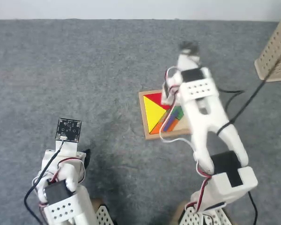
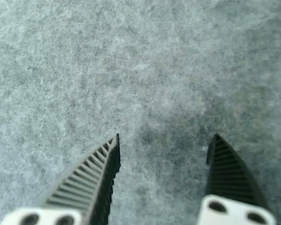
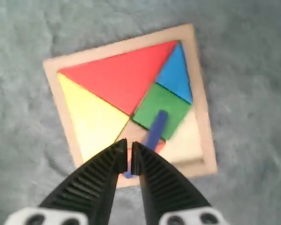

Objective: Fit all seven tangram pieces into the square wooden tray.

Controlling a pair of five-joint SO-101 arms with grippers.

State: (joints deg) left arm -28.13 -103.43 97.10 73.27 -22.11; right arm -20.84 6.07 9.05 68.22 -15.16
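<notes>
left gripper jaws apart, right gripper jaws closed

Left arm, right arm: white shells, black servo blocks | cables: red, white, black | left gripper, right gripper: black ribbed fingers, white mounts with screw holes | left wrist: square black camera board

wooden tray: 1 | tangram pieces: at least 6 | arms: 2 | end effectors: 2

Bright, soft light spreads evenly over the grey carpet, casting only a faint, fuzzy-edged shadow beneath the left gripper.
</notes>
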